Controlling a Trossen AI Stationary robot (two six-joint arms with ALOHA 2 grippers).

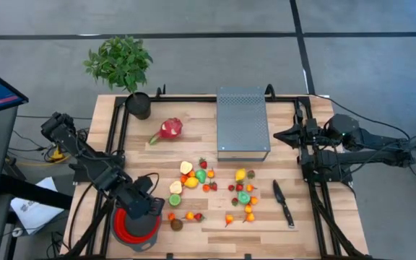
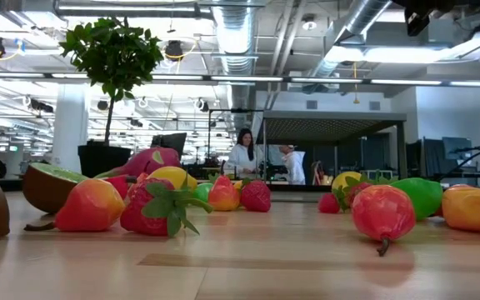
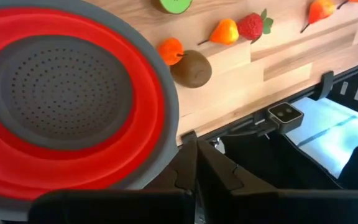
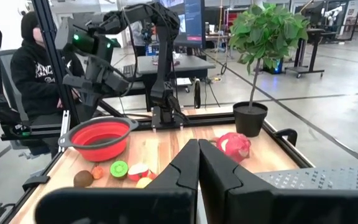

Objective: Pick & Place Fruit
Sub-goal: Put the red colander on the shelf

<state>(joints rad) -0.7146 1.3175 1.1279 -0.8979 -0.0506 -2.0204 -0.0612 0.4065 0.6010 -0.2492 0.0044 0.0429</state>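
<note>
Many small toy fruits lie loose in the middle of the table, in one group (image 1: 191, 177) and another (image 1: 244, 191). A brown one (image 3: 191, 67) and a small orange one (image 3: 171, 51) lie beside the red bowl (image 1: 125, 232). The pink-red dragon fruit (image 1: 169, 130) lies farther back. My left gripper (image 3: 197, 155) is shut and empty; it hangs above the bowl's rim near the table's front left corner and points steeply down. My right gripper (image 4: 197, 163) is shut and empty too. It is held level at the table's right edge (image 1: 279, 134).
A black-handled knife (image 1: 282, 202) lies right of the fruit. A grey metal box (image 1: 243, 123) stands at the back centre and a potted plant (image 1: 137, 103) at the back left. A person in a dark hoodie (image 4: 36, 74) sits beyond the table's left side.
</note>
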